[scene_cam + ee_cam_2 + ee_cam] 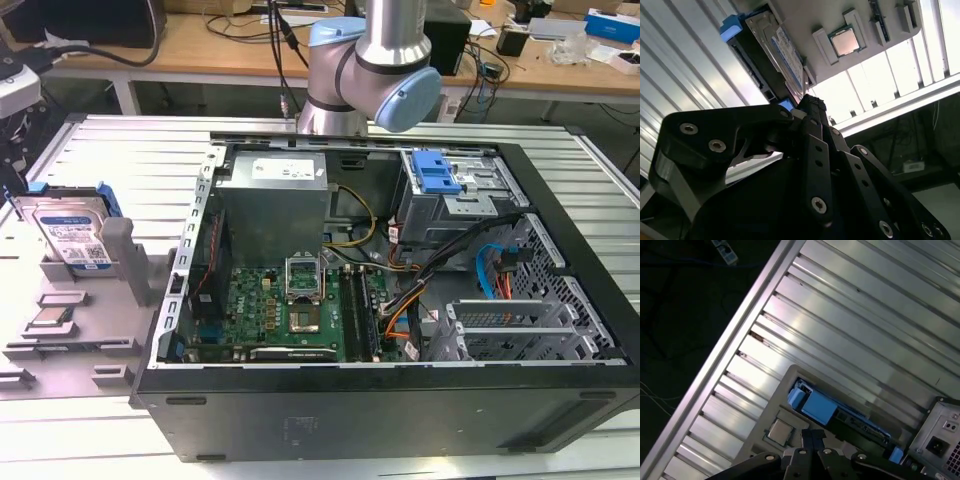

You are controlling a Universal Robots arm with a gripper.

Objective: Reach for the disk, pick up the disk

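The disk (72, 235) is a silver hard drive with a white-and-blue label and a blue bracket along its edges. It stands tilted on edge in a grey holder (125, 250) at the exterior view's left, beside the open computer case. In both wrist views my gripper (810, 102) (811, 436) hangs above the holder, shut with nothing in it. It points towards the disk (787, 55) (820, 407) but stays clear of it.
A small square processor chip (52, 318) (846, 41) (780, 430) lies on the grey holder near the disk. The open black computer case (560, 330) holds a motherboard, cables and a blue latch (435, 172). The ribbed metal table (130, 150) ends in an edge just beyond the holder.
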